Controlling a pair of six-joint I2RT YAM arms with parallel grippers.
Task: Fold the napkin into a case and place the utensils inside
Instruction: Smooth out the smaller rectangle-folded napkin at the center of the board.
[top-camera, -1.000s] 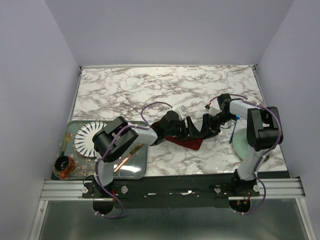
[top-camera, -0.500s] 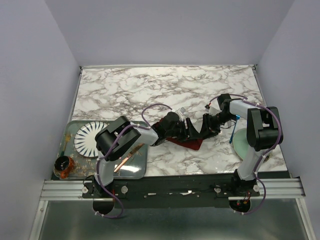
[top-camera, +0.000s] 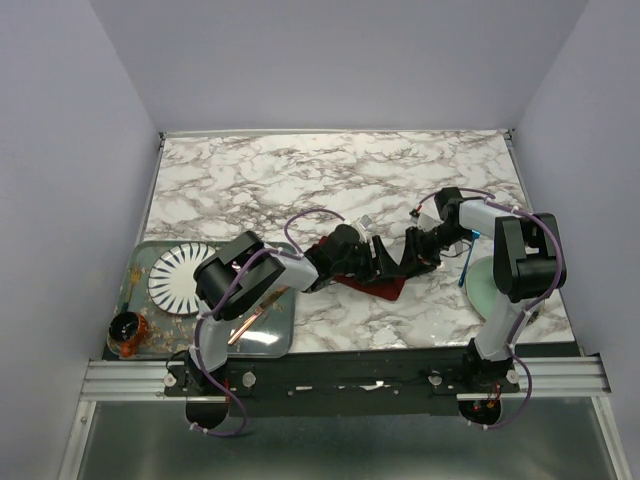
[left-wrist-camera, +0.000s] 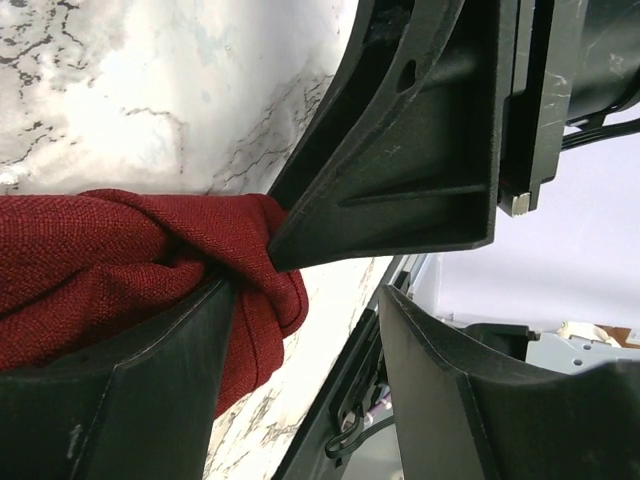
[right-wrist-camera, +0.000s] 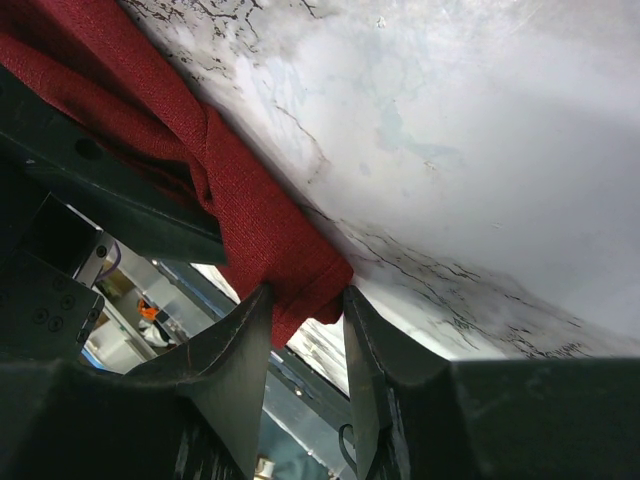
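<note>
At the centre of the table (top-camera: 250, 180) lies the bunched napkin (top-camera: 380, 287). From 9 o'clock the left gripper (left-wrist-camera: 305, 300) meets it, jaws spread, cloth against one finger. From 3 o'clock the right gripper (right-wrist-camera: 305, 295) pinches a napkin corner. Further toward 3 o'clock lies the fork (top-camera: 468, 262).
</note>
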